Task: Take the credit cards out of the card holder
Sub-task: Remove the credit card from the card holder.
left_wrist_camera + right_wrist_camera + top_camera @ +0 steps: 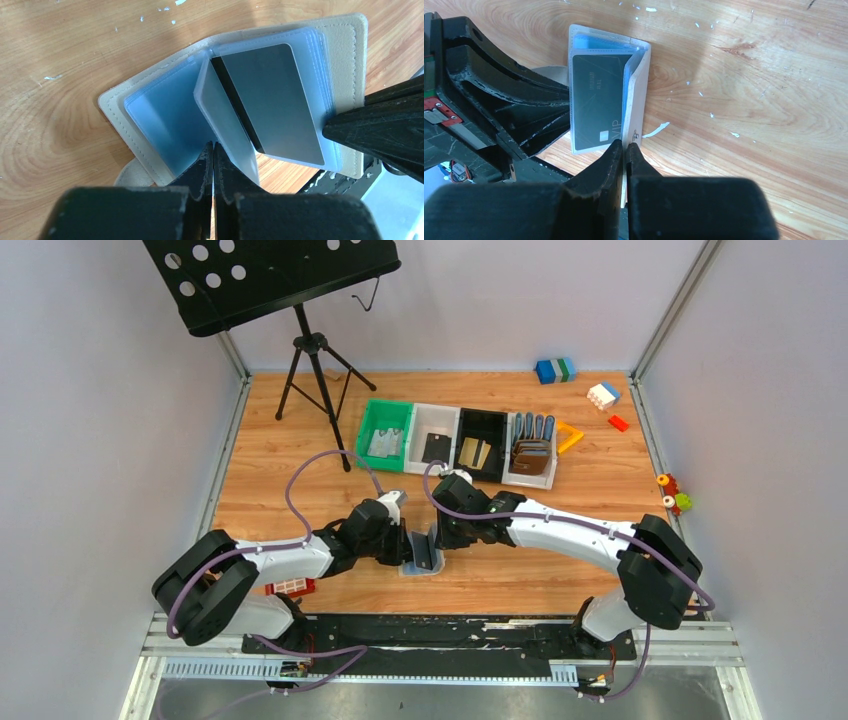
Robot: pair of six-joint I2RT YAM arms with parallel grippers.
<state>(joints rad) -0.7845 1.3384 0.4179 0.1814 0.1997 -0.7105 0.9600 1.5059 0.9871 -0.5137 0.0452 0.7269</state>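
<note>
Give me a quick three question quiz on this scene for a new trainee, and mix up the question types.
1. True or false: the card holder is folded shut.
2. Multiple choice: in the right wrist view, the right gripper pinches A) the holder's beige cover edge, B) a brown wallet, C) a toy brick.
3. Fill in: the dark card inside the holder shows the letters ___.

Key: 1 false, it lies open; 2 A; 3 VIP.
</note>
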